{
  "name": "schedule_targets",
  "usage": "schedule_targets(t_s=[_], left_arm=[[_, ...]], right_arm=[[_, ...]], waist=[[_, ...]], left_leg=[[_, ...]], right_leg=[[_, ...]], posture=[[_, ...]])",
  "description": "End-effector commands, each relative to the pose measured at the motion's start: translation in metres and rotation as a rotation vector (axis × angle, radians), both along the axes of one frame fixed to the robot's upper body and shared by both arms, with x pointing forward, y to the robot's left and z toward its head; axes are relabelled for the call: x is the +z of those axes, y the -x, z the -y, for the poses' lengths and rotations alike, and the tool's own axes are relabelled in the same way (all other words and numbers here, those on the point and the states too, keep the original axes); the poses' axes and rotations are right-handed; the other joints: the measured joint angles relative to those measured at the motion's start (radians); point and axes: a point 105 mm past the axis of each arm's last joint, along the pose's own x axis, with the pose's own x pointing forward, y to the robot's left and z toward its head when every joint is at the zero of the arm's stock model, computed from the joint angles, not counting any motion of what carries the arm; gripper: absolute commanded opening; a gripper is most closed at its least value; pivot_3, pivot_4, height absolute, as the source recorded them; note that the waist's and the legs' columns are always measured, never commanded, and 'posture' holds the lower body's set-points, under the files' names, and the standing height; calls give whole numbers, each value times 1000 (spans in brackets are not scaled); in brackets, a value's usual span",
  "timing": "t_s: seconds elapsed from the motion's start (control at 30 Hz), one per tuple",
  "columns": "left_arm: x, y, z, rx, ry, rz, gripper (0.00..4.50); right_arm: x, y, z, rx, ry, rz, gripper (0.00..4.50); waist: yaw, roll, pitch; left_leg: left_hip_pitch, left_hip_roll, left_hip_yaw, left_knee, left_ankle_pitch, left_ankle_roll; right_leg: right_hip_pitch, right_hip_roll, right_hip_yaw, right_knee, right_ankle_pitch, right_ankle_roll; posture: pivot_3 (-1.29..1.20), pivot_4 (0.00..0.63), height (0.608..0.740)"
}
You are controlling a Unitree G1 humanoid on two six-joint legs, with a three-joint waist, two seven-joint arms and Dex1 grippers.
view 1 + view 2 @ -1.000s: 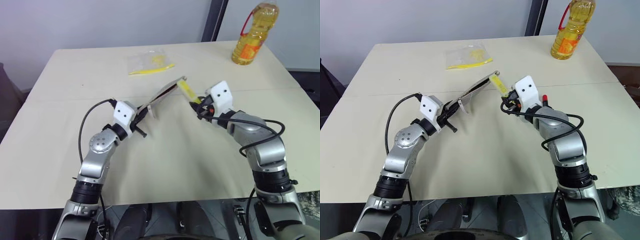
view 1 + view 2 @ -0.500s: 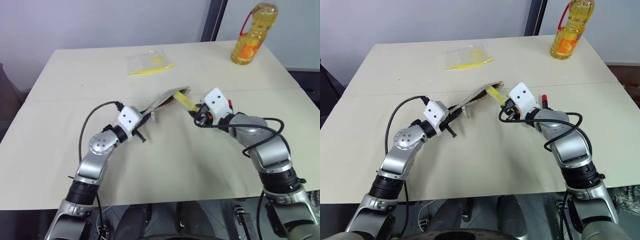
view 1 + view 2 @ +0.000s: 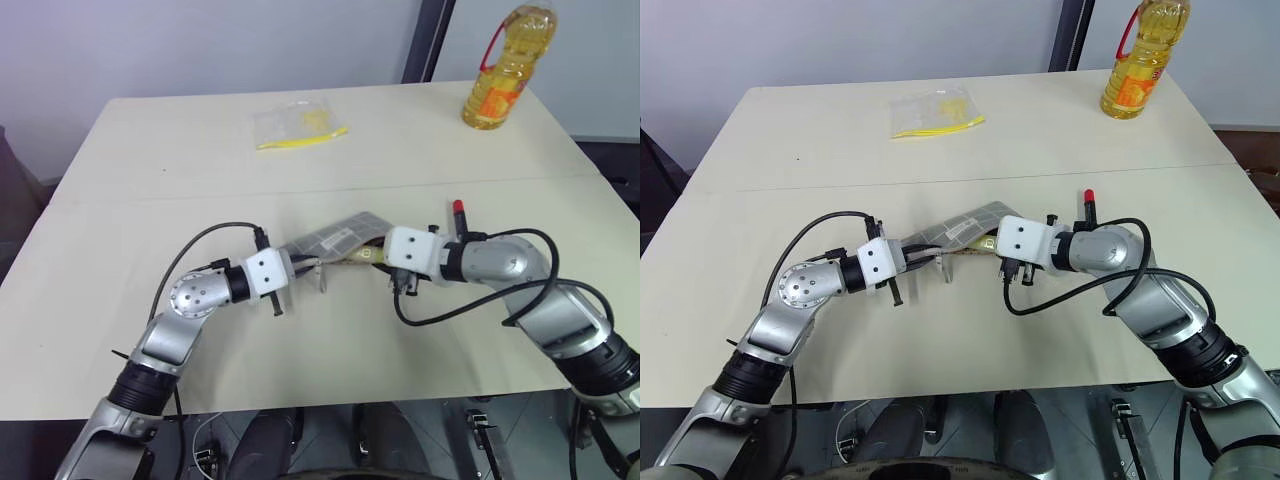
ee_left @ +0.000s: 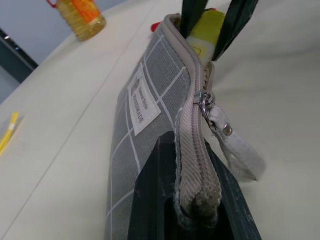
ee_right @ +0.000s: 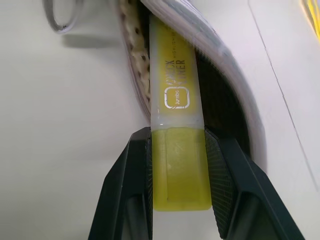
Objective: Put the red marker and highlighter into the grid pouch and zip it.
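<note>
Currently, grid pouch [image 3: 335, 240]: lies low over the middle of the table [image 3: 150, 160], between the two arms, its long axis running from about 8 o'clock to 2 o'clock in the head views; white label up, mouth unzipped, white zipper pull [image 4: 235, 145] hanging off its near side.
Left gripper [image 4: 192, 200]: clenched on the pouch's zipper edge at the 8 o'clock end, the grey tape pinched between its two black fingers.
Right gripper [image 5: 177, 175]: grasping the highlighter by its rear end, fingers pressed to both sides of the yellow body.
Highlighter [image 5: 175, 100]: front half already inside the open mouth of the pouch, at the pouch's 3 o'clock end.
Red marker [image 3: 459, 214]: on the table at 2 o'clock from the right gripper, just behind the right forearm, red cap showing.
Clear plastic bag [image 3: 296, 124]: at 12 o'clock from the pouch, well apart.
Oil bottle [image 3: 505, 66]: standing upright at the table's far right corner.
</note>
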Motion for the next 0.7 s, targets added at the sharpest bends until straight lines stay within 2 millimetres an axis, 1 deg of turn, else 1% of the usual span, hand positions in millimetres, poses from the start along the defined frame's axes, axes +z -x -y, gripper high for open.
schedule_targets(t_s=[0.03, 0.07, 0.17, 0.2, 0.23, 0.3, 0.37, 0.43, 0.53, 0.57, 0.6, 0.63, 0.7], left_arm=[[9, 4, 6, -52, -1, 40, 0], [10, 4, 6, -46, 4, 37, 0], [11, 0, 4, -13, 38, 15, 0], [10, -1, 4, 5, 57, -4, 0], [10, -3, 3, 21, 79, -22, 0], [13, -9, 3, 78, 160, -65, 0], [15, -15, 2, 131, 225, -103, 0], [17, -20, 5, 168, 280, -131, 0], [18, -27, 11, 214, 334, -154, 0], [18, -29, 14, 222, 350, -160, 0], [18, -31, 18, 231, 361, -163, 0], [18, -32, 21, 236, 369, -166, 0], [18, -33, 25, 236, 374, -167, 0]], right_arm=[[18, -2, -5, 7, -53, 49, 1972], [21, -1, -5, 3, -74, 43, 2305], [32, 0, -4, -11, -138, 47, 3811], [37, 0, -2, -24, -171, 51, 4418], [42, 0, 1, -45, -204, 57, 4418], [50, -4, 18, -135, -275, 60, 4418], [52, -8, 38, -229, -330, 46, 4418], [50, -15, 61, -351, -386, 37, 4418], [38, -28, 97, -581, -451, 32, 4418], [32, -34, 114, -691, -472, 35, 4418], [21, -38, 133, -820, -503, 22, 4418], [10, -40, 146, -920, -527, 2, 4418], [-7, -39, 158, -1027, -569, -37, 4418]], waist=[[0, 0, 0], [1, 0, 0], [2, 0, 0], [3, 0, 0], [4, 0, 0], [8, 0, 0], [17, -1, 0], [23, -1, 0], [24, -1, 0], [24, -1, 0], [24, -1, 0], [24, -1, 0], [24, -1, 0]], left_leg=[[0, 0, 0, 0, 0, 0], [0, 0, 0, 0, 0, 0], [0, 0, 0, 0, 0, 0], [0, 0, 0, 0, 0, 0], [0, 0, 0, 0, 0, 0], [0, 0, -1, 0, 0, 0], [0, 0, -1, 1, 0, 0], [0, 0, -1, 1, 0, 0], [0, 0, -1, 2, 0, 0], [0, 0, -1, 2, 0, 0], [0, 0, 0, 3, 0, 0], [0, 0, 0, 3, 0, 0], [0, 0, 0, 3, 0, 0]], right_leg=[[0, 0, 0, 0, 0, 0], [0, 0, 0, 0, 0, 0], [0, 0, 0, 0, 0, 0], [0, 0, 0, 0, 0, 0], [0, 0, 0, 0, 0, 0], [0, 0, 0, 0, 0, 0], [1, 0, 0, 0, 0, 0], [1, 0, 0, 0, 0, 0], [2, 0, -1, 0, 0, 0], [2, 0, -1, 0, 0, 0], [2, 0, -1, 0, 0, 0], [3, 0, -1, 0, 0, 0], [2, 0, -1, 0, 0, 0]], posture=[[0, 150, 740], [0, 150, 740], [0, 150, 740], [0, 150, 740], [0, 150, 740], [0, 150, 740], [0, 150, 740], [0, 150, 740], [0, 150, 740], [0, 150, 740], [0, 150, 740], [0, 150, 740], [0, 150, 740]])
